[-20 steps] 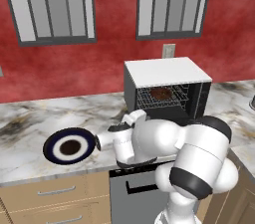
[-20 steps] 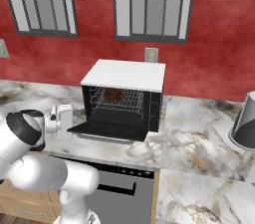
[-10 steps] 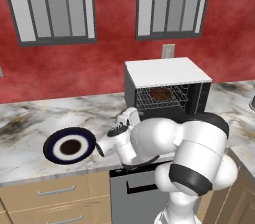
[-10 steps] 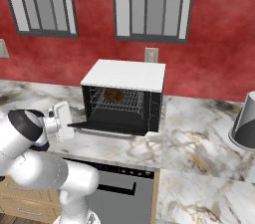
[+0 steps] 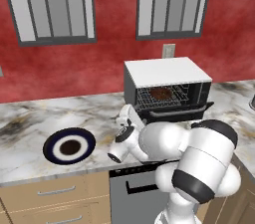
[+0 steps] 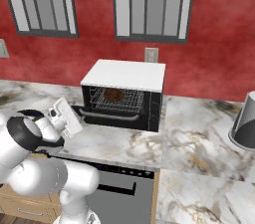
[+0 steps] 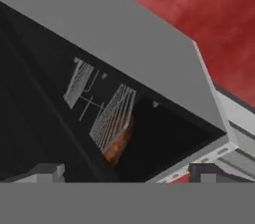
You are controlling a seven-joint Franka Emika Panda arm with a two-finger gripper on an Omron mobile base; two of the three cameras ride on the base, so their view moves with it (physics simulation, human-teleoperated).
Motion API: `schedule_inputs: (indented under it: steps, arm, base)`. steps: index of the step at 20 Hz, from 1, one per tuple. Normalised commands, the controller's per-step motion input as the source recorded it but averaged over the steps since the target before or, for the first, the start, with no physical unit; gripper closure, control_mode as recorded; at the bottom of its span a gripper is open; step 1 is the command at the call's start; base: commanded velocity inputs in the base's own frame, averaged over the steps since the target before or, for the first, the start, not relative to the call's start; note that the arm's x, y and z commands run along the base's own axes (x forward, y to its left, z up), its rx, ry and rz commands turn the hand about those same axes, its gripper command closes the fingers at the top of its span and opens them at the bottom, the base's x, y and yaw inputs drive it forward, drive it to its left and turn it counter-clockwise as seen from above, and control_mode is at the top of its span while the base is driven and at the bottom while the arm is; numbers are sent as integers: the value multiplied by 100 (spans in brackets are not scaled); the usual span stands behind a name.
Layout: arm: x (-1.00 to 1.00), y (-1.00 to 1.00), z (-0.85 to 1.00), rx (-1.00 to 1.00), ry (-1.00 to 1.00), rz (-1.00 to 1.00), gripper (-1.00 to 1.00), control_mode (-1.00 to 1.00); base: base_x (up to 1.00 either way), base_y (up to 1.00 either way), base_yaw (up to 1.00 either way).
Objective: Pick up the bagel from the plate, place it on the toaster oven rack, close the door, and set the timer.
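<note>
One bagel (image 5: 160, 92) now sits on the toaster oven's (image 6: 124, 93) rack (image 6: 117, 100); my pincer (image 5: 126, 121), pulled back left, stays apart, door (image 6: 107, 114) next

The toaster oven (image 6: 124, 93) is seen on the marble counter (image 6: 199, 133), against the red wall (image 6: 214, 44). Its door (image 6: 107, 114) is partway up, with the grey bar handle along its front edge. The bagel (image 6: 113, 94) is lying on the rack (image 6: 117, 101) inside the cavity. The gripper (image 6: 67, 116) is held just left of the door, its jaws spread wide, nothing between them. A grey upturned container (image 6: 245, 128) is set at the far right.
</note>
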Motion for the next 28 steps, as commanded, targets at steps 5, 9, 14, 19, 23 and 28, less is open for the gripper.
schedule_inputs:
  steps: [5,9,14,19,23,28]
  arm:
    - [47,-16,35,-15,-3,43,-100,-100]
    - [42,-2,21,-19,0,35,-100,-100]
    - [53,0,16,-20,2,26,-100,-100]
    - [52,0,13,-21,5,22,-100,-100]
    - [-15,3,44,-22,4,18,-100,-100]
    - [-68,5,84,-20,2,17,-100,-100]
  base:
    - [0,0,0]
    - [0,0,0]
    - [0,0,0]
    - [0,0,0]
    - [0,0,0]
    - [0,0,0]
